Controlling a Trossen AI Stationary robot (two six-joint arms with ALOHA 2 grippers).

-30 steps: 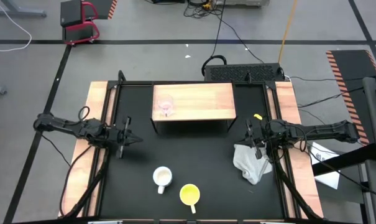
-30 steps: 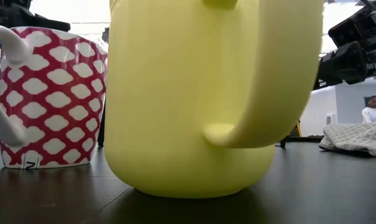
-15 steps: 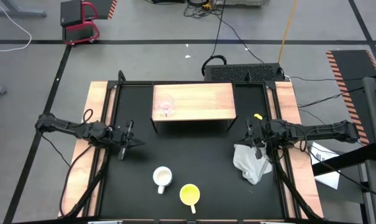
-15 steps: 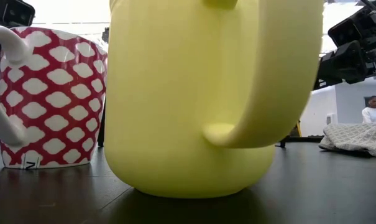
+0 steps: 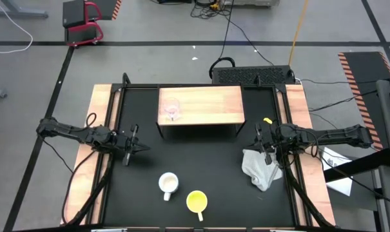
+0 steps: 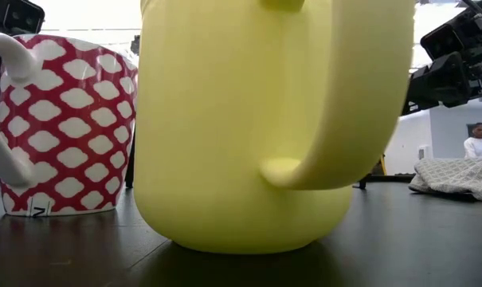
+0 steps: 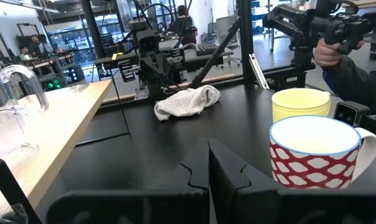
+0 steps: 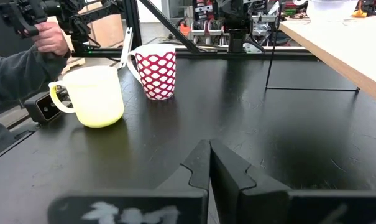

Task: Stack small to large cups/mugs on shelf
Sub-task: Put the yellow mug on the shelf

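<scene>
I see the black tabletop [image 5: 201,161] on grey workshop floor. Glass cup [image 5: 171,109] stands on the wooden shelf [image 5: 207,105], upper centre; red-patterned mug [image 5: 168,183] and yellow mug [image 5: 196,201] low centre, white cloth [image 5: 259,167] right. Left gripper [image 5: 128,145] and right gripper [image 5: 266,144] closed, empty.

— What lies around the table?

— A grey floor [image 5: 149,26] marked with dark tape lines, and a strip of orange-and-black hazard tape [image 5: 362,80] on the right. A red-framed stand [image 5: 82,22] sits at the upper left, and black and yellow cables [image 5: 246,32] trail across the top.

— And further off?

— A bright workshop: metal racks and benches [image 7: 69,43] crowded with equipment. A person in a white top [image 6: 476,142] shows far back.
</scene>
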